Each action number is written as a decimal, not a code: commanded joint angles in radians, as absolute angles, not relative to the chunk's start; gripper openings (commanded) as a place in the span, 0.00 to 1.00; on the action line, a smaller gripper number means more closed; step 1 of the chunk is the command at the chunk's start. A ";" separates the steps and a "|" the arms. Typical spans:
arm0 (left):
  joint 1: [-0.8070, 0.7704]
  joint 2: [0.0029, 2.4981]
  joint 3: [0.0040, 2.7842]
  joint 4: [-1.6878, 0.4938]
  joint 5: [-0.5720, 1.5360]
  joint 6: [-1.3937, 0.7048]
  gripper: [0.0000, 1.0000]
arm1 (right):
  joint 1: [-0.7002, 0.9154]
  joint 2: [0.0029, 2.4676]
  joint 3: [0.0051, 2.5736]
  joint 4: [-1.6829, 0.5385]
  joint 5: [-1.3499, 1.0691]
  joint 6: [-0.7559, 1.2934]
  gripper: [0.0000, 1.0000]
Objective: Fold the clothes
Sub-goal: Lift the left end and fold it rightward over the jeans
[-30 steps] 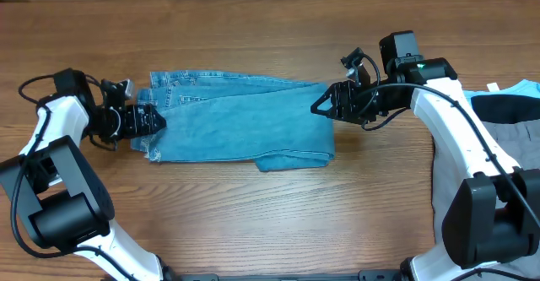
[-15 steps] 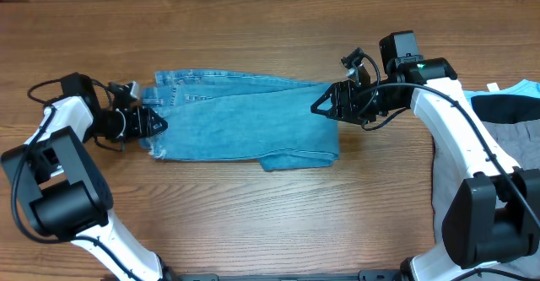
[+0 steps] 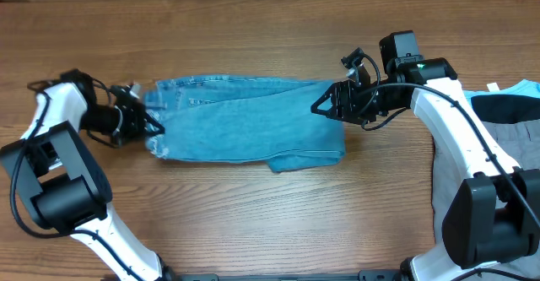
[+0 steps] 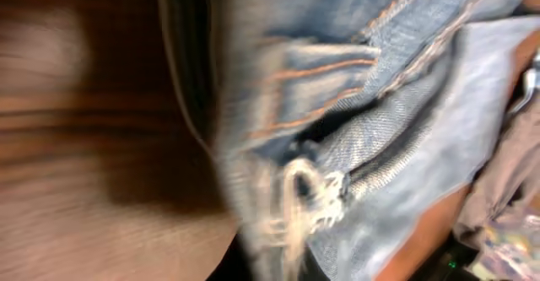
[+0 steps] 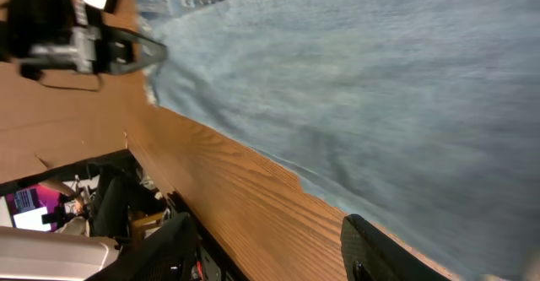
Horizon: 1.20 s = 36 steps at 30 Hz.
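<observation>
Pinching jeans hem, left hand clamped; right hand apart; I'd lift slowly, keeping edge square.

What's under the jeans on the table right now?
Only the wooden table shows around the jeans. A lower denim layer pokes out at their near right corner, so they are doubled over. Whatever else lies beneath is covered.

jeans lie on the table, in the middle | left gripper at their left end | right gripper over their right end | pile of other clothes on the table's right edge
</observation>
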<state>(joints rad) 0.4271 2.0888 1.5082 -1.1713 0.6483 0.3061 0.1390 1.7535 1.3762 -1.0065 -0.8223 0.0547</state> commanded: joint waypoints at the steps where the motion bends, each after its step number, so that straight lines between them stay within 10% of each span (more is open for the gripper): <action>1: 0.475 2.049 1.677 -1.256 0.630 0.287 0.04 | 0.142 1.746 1.376 -1.001 -0.823 0.064 0.59; 14: 0.428 1.926 2.085 -1.488 0.452 0.125 0.04 | 0.142 1.746 1.376 -1.001 -0.831 0.086 0.58; 36: -0.205 2.096 2.081 -1.439 0.192 -0.050 0.04 | 0.142 1.746 1.376 -0.994 -0.831 0.086 0.59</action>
